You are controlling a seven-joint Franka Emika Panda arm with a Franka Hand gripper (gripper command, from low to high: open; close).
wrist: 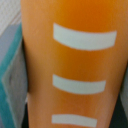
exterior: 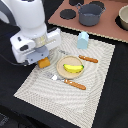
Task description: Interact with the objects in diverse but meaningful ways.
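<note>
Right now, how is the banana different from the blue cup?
The banana is yellow; the cup is pale blue. The banana lies flat and curved; the cup stands upright and looks boxy. The banana rests in a round tan plate; the cup sits straight on the placemat. What they share: both are small toys on that placemat, and the gripper touches neither.

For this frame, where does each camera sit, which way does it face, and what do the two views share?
Exterior view: raised, off the arm, looking down at the placemat, banana on its plate and pot; the arm's white body fills its upper left.
Wrist view: on the wrist, pressed close against the orange block; a finger clearly visible at the left.
Shared: the orange block under the gripper.
</note>
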